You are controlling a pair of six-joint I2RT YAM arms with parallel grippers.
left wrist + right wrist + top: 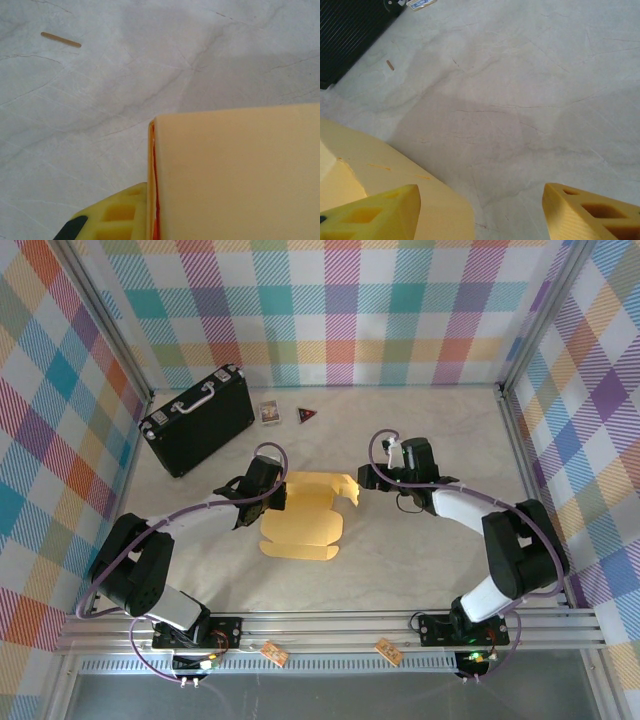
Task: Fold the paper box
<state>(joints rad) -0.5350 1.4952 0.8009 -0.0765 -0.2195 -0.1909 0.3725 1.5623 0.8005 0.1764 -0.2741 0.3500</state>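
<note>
Pinching the left edge of the paper box (303, 518), the left gripper (270, 498) was closed, and a raised panel of the card stood hard against one of its fingers (107, 216) in the wrist view. The right gripper (362, 480) had its jaws standing apart with nothing between them, and a flap at the box's far right corner lay just under one finger. The box sat between the two grippers, part flat and part lifted, on the pale marbled table (420, 550). The card looked thin and light, stiff across each panel but ready to bend along its creases, and it would likely skid on that smooth top if pushed without being pinned. A flap's free edge, close to the crease, seemed the best place to grip, and a hard squeeze could dent it. A black case (197, 418) lay well beyond the left gripper, and a small card (268, 412) and a dark triangular piece (307, 415) lay farther off, beyond both grippers. A thin wooden stick (60, 39) rested on the table ahead of the left gripper. None of these seemed to obstruct a fold.
</note>
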